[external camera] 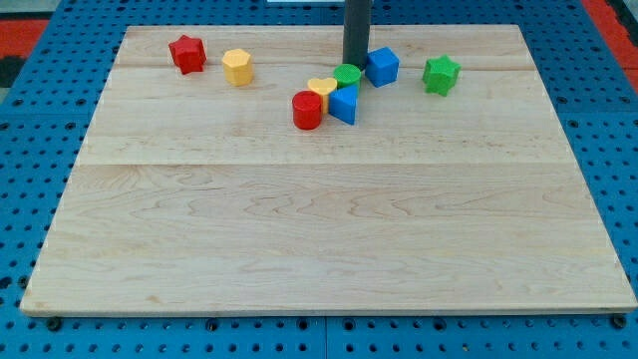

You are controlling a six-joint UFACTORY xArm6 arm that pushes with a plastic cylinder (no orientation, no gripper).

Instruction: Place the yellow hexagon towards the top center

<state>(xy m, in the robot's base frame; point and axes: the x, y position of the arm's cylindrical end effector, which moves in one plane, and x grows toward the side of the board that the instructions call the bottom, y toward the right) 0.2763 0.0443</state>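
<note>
The yellow hexagon [237, 67] sits near the view's top left, right of a red star [186, 53]. My tip [355, 64] stands at the top centre, well to the right of the hexagon. It is just above a green cylinder [347, 74] and just left of a blue cube [382, 66]. A tight cluster lies below the tip: a yellow heart [321, 89], a red cylinder [307, 110] and a blue triangular block [344, 103].
A green star [440, 75] lies to the right of the blue cube. The wooden board [319, 229] rests on a blue perforated table [618, 150].
</note>
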